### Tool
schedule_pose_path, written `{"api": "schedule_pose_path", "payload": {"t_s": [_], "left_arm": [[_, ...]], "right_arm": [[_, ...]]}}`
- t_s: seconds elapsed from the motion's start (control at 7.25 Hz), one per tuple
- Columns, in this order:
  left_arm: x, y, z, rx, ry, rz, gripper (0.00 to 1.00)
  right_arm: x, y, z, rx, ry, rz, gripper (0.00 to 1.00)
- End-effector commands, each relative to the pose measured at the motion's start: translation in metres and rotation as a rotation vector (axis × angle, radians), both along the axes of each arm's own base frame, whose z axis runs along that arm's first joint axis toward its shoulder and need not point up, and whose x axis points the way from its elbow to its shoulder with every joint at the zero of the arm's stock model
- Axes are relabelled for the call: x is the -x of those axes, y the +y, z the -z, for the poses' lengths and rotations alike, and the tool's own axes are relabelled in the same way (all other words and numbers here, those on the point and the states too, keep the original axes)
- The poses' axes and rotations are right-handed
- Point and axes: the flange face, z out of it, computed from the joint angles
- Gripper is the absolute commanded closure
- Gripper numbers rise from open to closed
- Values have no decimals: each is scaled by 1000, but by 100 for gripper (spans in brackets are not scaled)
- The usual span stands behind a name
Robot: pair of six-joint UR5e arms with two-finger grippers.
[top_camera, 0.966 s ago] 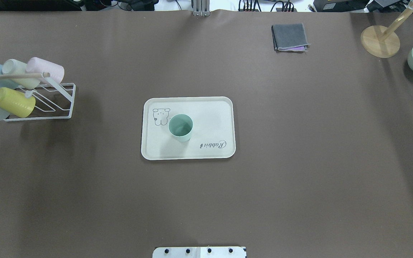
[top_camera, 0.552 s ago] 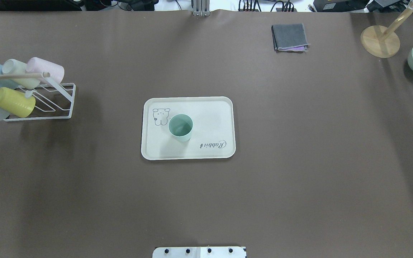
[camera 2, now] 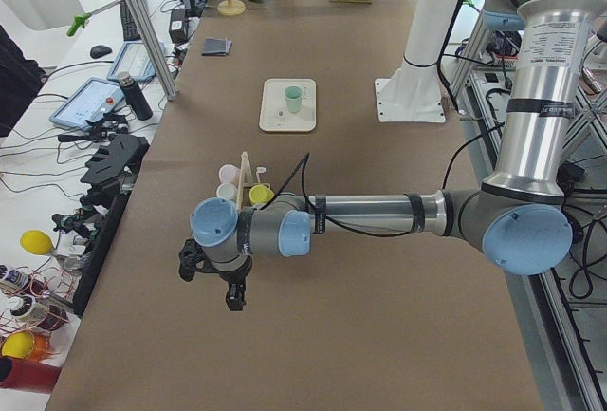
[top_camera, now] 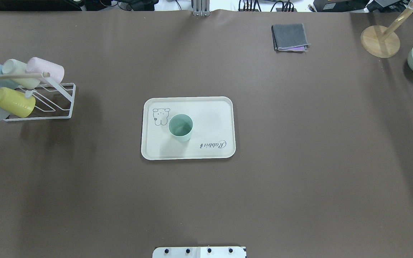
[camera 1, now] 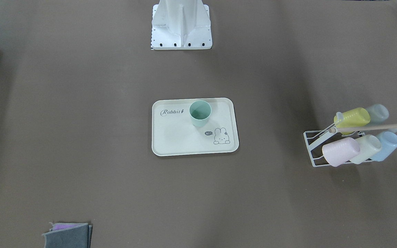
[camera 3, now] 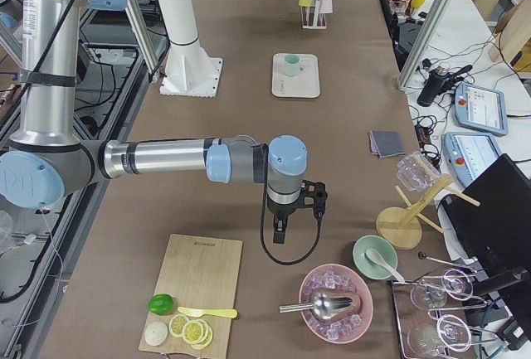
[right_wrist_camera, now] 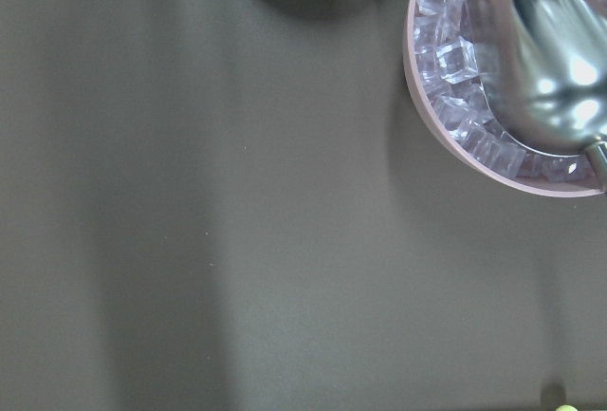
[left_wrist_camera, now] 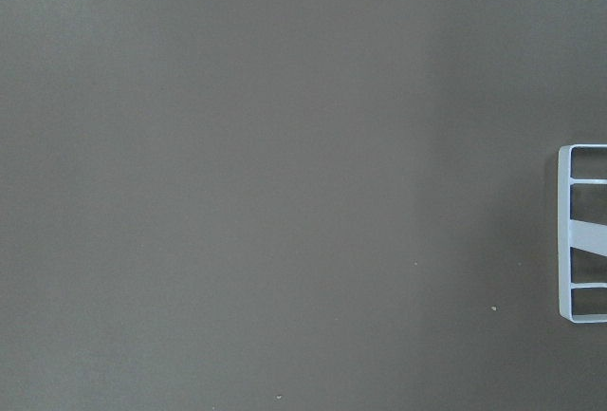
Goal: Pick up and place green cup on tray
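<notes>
The left tool (camera 2: 233, 299) hangs over the brown bench (top_camera: 299, 150) beside the white wire cup rack (top_camera: 63, 107); it carries nothing that I can see, but I cannot tell how far open it is. At centre, the pale mint-green plastic tumbler (top_camera: 180, 127) stands upright on the cream rimmed tray (top_camera: 210, 111). The right tool (camera 3: 279, 235), near a pink ice bowl (camera 3: 336, 303), is equally unreadable. The placing looks done, and I judge no further move is needed.

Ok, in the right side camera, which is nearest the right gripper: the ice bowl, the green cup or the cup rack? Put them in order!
From the right gripper:
1. ice bowl, close by at the near end of the table.
2. green cup, on the tray mid-table.
3. cup rack, at the far end.
</notes>
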Motion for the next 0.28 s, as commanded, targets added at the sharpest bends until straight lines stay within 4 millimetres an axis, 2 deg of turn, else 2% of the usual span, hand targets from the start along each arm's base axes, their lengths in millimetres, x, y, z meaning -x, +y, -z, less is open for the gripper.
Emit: {"api": "schedule_pose_path", "payload": {"t_s": [0.0,0.14], "left_arm": [[0,0,-1,0,0,0,2],[0,0,-1,0,0,0,2]], "right_arm": [[0,0,0,2,-3,1,0],[0,0,0,2,-1,-1,0]]}}
